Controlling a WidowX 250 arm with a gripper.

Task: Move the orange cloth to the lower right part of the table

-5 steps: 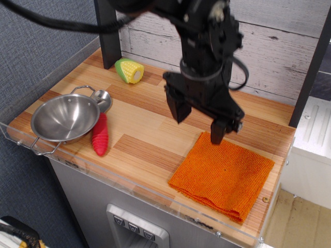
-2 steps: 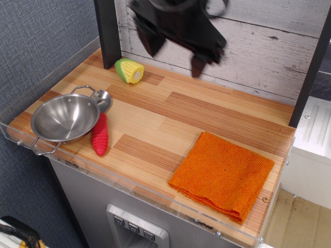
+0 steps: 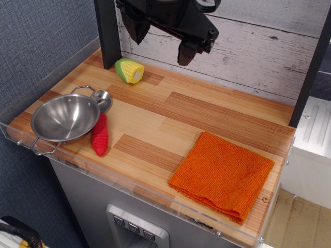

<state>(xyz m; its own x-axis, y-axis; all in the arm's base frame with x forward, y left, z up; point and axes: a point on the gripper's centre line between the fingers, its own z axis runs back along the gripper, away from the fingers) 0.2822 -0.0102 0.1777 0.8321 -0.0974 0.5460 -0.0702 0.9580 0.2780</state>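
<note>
observation.image: single high view over the table's front edge.
Pincer: raised at the back of the scene, against the white plank wall; fingers spread wide apart, nothing between them.
Orange cloth: lies flat, folded, at the lower right part of the table, well below and to the right of the pincer; well apart from it, no contact.
Cloth axis: roughly square, turned diamond-wise, so no clear long axis; near corner sits close to the acrylic rim.
Task judgement: cloth looks already placed; no further carry seems needed.
Surface: striped wood planks, light and reddish-brown; open wood between pincer and cloth.
Steel bowl: far down-left of the pincer, near the front left rim.
Red ridged toy: touching or just beside the bowl's right side.
Toy corn: just below-left of the pincer, near the black post.
Room: cloth well apart from all the other items.
</note>
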